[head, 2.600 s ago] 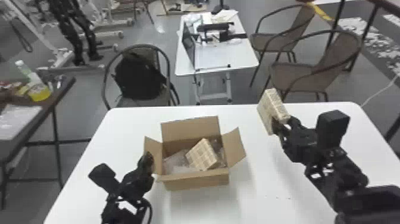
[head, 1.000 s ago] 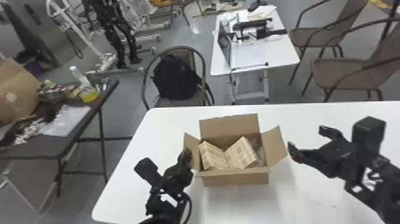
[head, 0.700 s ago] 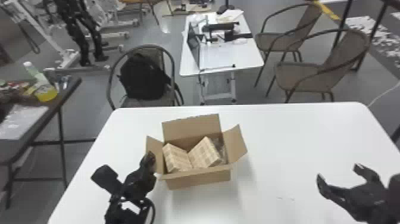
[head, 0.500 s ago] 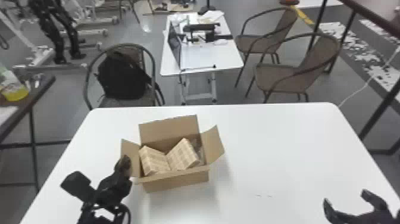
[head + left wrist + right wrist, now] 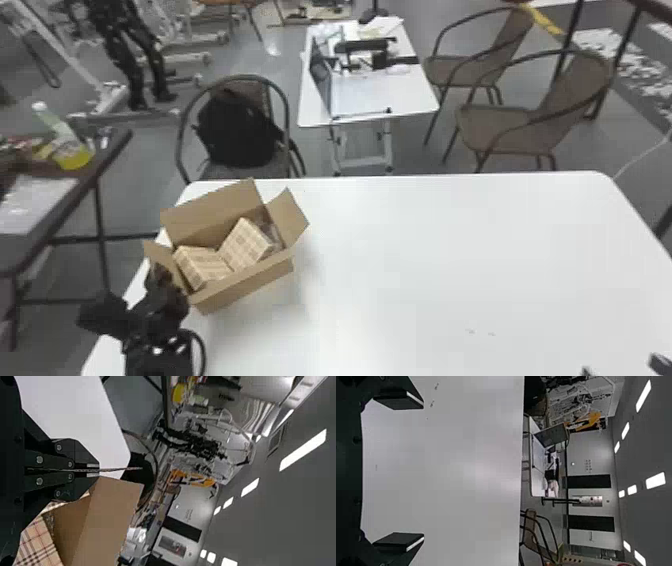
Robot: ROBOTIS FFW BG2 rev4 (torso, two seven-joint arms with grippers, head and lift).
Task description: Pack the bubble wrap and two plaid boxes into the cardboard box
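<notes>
The open cardboard box (image 5: 245, 290) stands at the white table's left side, turned at an angle. Inside it lean two plaid boxes, one on the left (image 5: 205, 265) and one on the right (image 5: 245, 245), with clear bubble wrap (image 5: 272, 232) by the right wall. My left gripper (image 5: 161, 274) is at the box's left flap. The left wrist view has the left gripper (image 5: 93, 470) shut on that thin flap, seen edge-on, with plaid (image 5: 37, 542) beside it. At the bottom right corner is my right gripper (image 5: 622, 367); in its wrist view the right gripper (image 5: 417, 471) stands open and empty over the tabletop.
The white table (image 5: 450, 250) stretches to the right of the cardboard box. Behind it are a chair with a black backpack (image 5: 237, 127), a small white table (image 5: 410, 95) and brown chairs (image 5: 515, 125). A dark side table (image 5: 90, 185) with a bottle stands at the left.
The right gripper has let go of one plaid box, now inside the cardboard box, and has withdrawn to the lower right. The cardboard box has moved left and turned, with the left gripper at its flap.
</notes>
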